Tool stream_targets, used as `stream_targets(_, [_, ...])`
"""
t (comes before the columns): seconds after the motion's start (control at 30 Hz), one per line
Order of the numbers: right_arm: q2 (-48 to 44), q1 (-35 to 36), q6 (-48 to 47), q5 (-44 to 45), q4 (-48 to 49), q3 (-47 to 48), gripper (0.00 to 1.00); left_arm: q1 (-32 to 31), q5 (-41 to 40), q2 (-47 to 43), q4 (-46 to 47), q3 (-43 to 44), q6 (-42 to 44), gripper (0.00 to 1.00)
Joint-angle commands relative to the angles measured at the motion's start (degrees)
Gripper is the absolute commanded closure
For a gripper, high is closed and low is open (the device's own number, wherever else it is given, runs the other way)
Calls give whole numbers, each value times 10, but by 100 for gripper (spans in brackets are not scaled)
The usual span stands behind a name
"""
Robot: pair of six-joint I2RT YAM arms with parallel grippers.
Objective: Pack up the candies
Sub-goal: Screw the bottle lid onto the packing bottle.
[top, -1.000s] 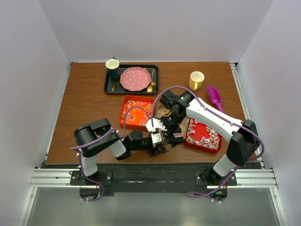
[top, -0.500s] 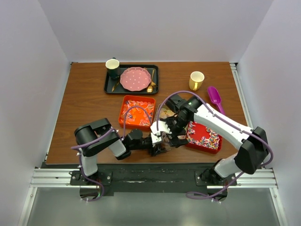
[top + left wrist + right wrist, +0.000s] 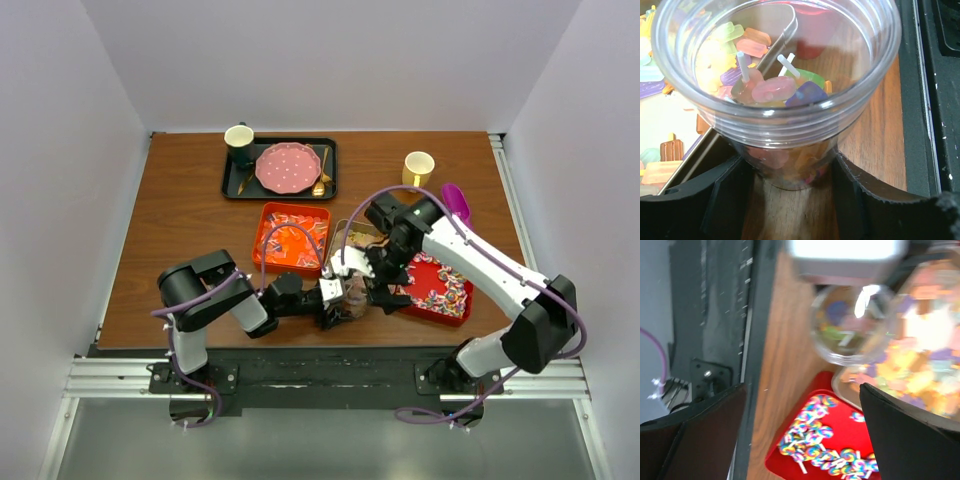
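Pinching a clear plastic cup (image 3: 805, 30) low on its wall, the left fingers (image 3: 722, 200) hold it upright near the front edge of the table (image 3: 877, 130). Its mouth faces up, most likely so that sweets can be dropped in without the cup tipping. A few candies (image 3: 772, 90) lie in its bottom, pastel sugared pieces on short white sticks. Just beside the cup is a shallow tray (image 3: 692, 159) heaped with more of the same kind.

The right fingers (image 3: 695, 440) are spread wide with nothing between them. They hover over the cup and a red tray (image 3: 832, 390) of swirled pieces (image 3: 812, 437), apparently ready to fetch the next sweet. Farther back, an orange tray (image 3: 268, 225) holds the wrapped ones. Keeping all three supplies close to the cup probably shortens each carry.
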Motion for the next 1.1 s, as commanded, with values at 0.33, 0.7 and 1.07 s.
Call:
stream_targets(0.33, [104, 14, -112, -62, 12, 109, 1, 7, -16, 21, -68, 4, -11, 100])
stream_targets(0.7, [99, 34, -145, -47, 31, 69, 16, 9, -17, 23, -67, 5, -13, 100])
stream_targets(1.07, [68, 34, -47, -32, 113, 2, 44, 10, -12, 25, -69, 7, -15, 100])
